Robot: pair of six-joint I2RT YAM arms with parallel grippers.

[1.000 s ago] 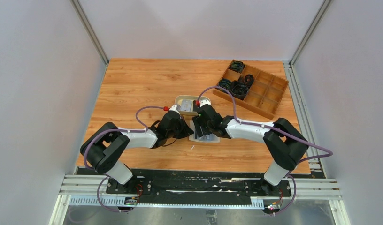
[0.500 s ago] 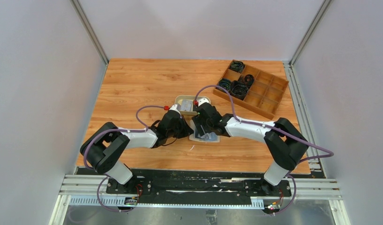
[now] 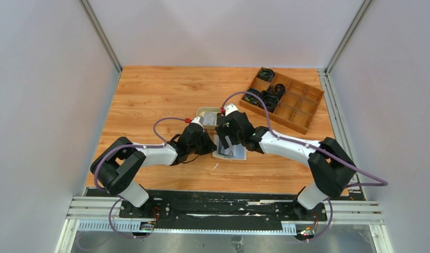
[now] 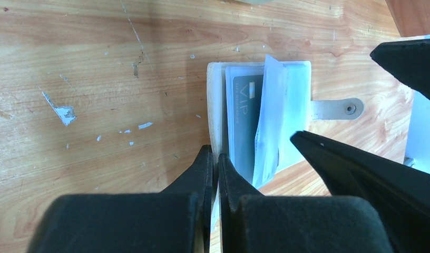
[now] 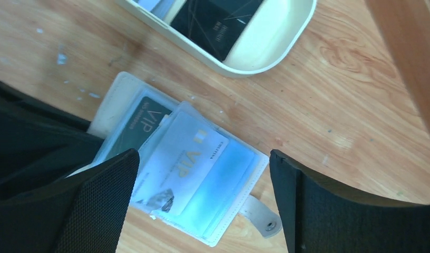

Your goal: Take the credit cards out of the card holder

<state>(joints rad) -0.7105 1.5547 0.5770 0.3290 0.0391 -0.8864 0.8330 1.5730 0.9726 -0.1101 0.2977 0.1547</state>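
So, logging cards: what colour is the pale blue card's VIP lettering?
Gold on the pale blue card; clearest in the right wrist view.

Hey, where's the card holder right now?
In the top view the card holder lies open centrally, beside the beige dish, pinched by the left gripper and under the open right gripper.

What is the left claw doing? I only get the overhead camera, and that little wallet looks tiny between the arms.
Observer: The left wrist camera shows the left claw shut on the cream edge of the card holder.
Visitor: And the other one?
Observer: Its wrist camera shows the right claw wide open above the holder, gripping nothing.
Visitor: Any cards inside?
Observer: Yes, a pale blue VIP card and a grey-green VIP card sit in clear sleeves.
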